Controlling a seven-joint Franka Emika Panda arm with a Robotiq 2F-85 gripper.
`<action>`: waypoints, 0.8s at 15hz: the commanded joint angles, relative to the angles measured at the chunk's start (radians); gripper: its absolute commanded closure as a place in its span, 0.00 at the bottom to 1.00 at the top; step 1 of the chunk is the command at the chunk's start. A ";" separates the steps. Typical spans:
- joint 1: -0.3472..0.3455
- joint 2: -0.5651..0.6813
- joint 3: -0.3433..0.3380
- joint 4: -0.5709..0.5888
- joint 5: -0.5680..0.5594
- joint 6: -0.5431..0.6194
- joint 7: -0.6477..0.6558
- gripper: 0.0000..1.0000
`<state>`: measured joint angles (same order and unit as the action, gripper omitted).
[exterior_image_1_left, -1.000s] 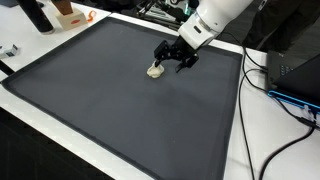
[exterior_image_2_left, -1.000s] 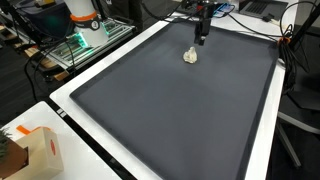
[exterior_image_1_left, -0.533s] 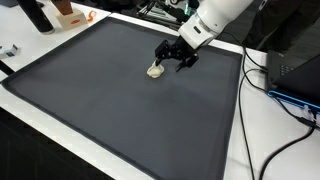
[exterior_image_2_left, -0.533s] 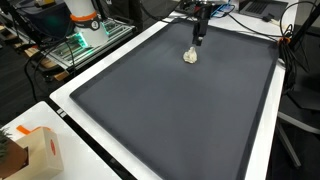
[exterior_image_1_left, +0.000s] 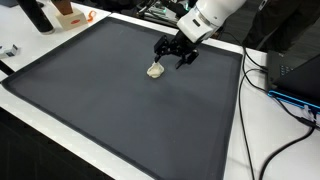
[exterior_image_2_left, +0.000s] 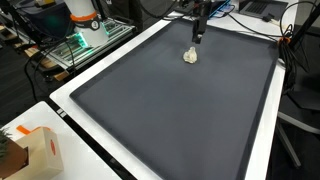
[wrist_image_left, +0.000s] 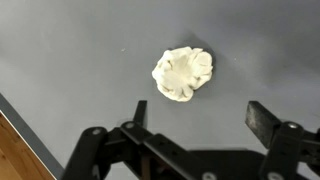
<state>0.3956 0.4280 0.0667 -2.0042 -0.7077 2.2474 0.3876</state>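
Note:
A small crumpled cream-white lump lies on the dark grey mat. In the wrist view the lump sits just beyond the fingertips, apart from them. My gripper hovers a little above and beside the lump, open, with nothing between its fingers. The white arm reaches in from the back of the table.
The mat has a black border. An orange and white box stands at one corner. Black cables trail along the table's side. Bottles and clutter stand beyond the mat's far edge.
The gripper has risen slightly and drawn a little away from the lump. The lump has not moved.

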 joint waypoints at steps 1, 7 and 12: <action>-0.039 -0.055 0.030 -0.063 0.030 0.041 -0.010 0.00; -0.099 -0.113 0.065 -0.125 0.144 0.156 -0.121 0.00; -0.125 -0.159 0.060 -0.149 0.300 0.189 -0.144 0.00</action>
<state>0.2995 0.3208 0.1155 -2.1028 -0.4977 2.4050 0.2641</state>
